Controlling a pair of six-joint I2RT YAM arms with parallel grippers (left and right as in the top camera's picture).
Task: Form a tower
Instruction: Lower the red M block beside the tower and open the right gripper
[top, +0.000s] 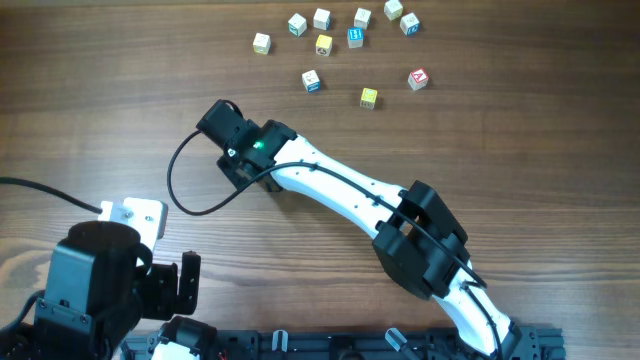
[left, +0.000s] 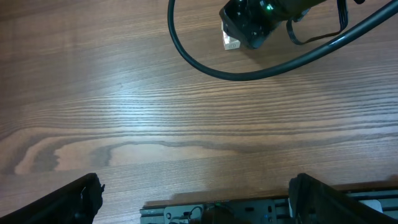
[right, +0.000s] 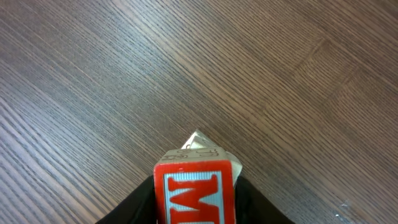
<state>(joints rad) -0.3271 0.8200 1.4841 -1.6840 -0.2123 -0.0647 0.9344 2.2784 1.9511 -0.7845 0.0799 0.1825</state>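
The tower shows in the right wrist view as a red-faced "M" cube (right: 196, 193) sitting on a pale cube (right: 198, 146) that peeks out behind it. My right gripper (right: 196, 190) is over the stack, and its dark fingers (right: 137, 205) press close on both sides of the "M" cube. From overhead the right gripper (top: 250, 168) hides the tower. The left wrist view catches a pale cube (left: 231, 41) of the tower under the right gripper's head. My left gripper (left: 196, 199) is open and holds nothing, high over the table's near left (top: 170, 280).
Several loose letter cubes lie scattered at the far side, among them a yellow one (top: 369, 97) and a red-and-white "A" cube (top: 418, 79). A black cable (top: 180, 190) loops left of the right gripper. The right arm (top: 350, 195) crosses the table diagonally.
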